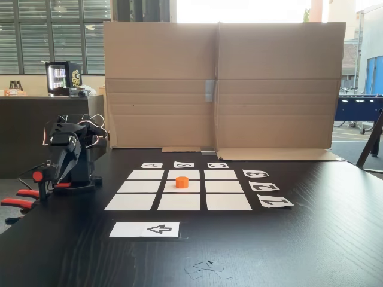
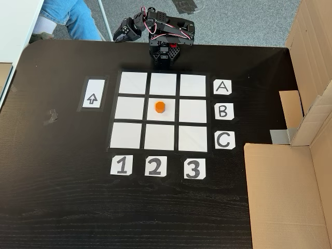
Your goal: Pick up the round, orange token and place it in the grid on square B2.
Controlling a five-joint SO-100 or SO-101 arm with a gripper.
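The small orange token stands upright on square B2, the centre cell of the grid of nine white paper rectangles. The black arm is folded back on its base, off the grid's A side. Its gripper points down, well away from the token, and its fingers look shut with nothing between them.
Letter cards and number cards edge the grid. A white strip with a black arrow lies beside it. Orange-handled clamps hold the base. A cardboard wall borders the table. A person's jeans-clad leg is beyond the table's edge.
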